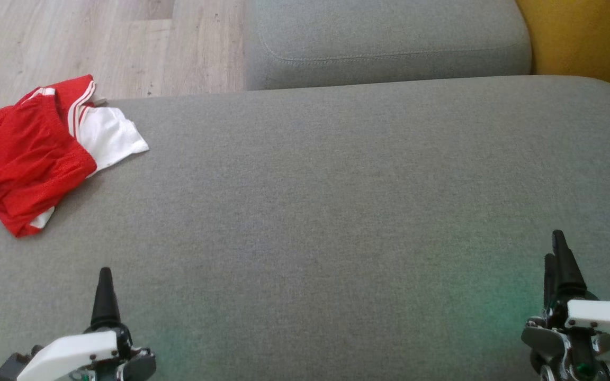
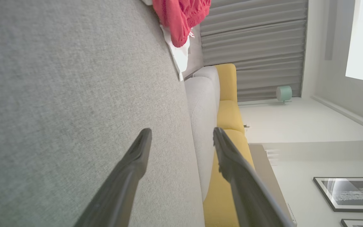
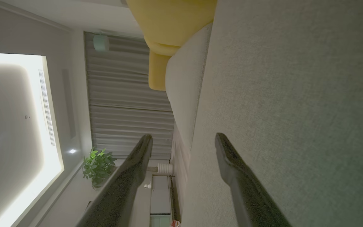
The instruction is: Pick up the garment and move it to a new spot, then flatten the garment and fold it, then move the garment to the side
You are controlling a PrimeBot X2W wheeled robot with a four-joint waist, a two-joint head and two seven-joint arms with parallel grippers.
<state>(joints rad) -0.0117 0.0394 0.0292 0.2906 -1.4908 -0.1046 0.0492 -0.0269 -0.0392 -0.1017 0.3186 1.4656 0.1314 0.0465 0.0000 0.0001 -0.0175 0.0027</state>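
The garment (image 1: 35, 153) is a red mesh jersey with white sleeves and trim, lying crumpled at the far left corner of the grey cushion (image 1: 337, 201), partly over its edge. The left wrist view catches it at the top as a red and white bundle, the garment (image 2: 181, 22). My left gripper (image 1: 105, 296) hovers near the front left, well short of the garment, open and empty. In its own view the left gripper (image 2: 181, 135) has its fingers spread apart. My right gripper (image 1: 558, 259) stands at the front right, open and empty, and the right gripper (image 3: 183, 140) shows parted fingers too.
A second grey cushion (image 1: 384, 42) sits behind the main one. Yellow upholstery (image 1: 585, 37) rises at the back right. Pale wood floor (image 1: 98, 47) lies beyond the far left corner. The broad middle of the grey cushion carries nothing.
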